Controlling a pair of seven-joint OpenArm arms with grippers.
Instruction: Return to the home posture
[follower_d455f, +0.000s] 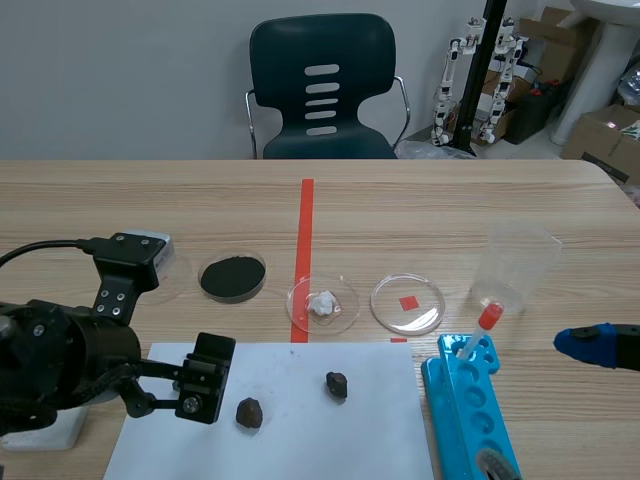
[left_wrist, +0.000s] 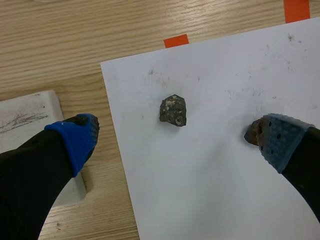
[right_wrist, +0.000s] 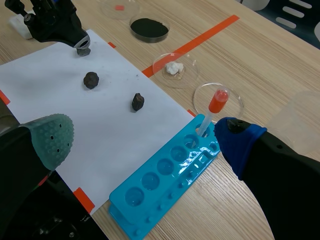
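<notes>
The table (follower_d455f: 150, 200) is pale wood with a fine streaked grain, crossed from its far edge by an orange-red tape line (follower_d455f: 304, 225). The sheet (follower_d455f: 300, 440) at the near edge is white with faint grey smudges. On it lie a dark grey stone (left_wrist: 173, 110) flecked pale and a rusty brown stone (left_wrist: 251, 134). One clear dish (follower_d455f: 233, 277) holds black powder. The rack (follower_d455f: 470, 410) is bright blue and its tube (follower_d455f: 488, 318) red-capped. The black left gripper (left_wrist: 178, 137) has one bright blue pad and one dotted grey-blue. The right gripper (right_wrist: 145, 140) has one dotted grey-green, one blue.
</notes>
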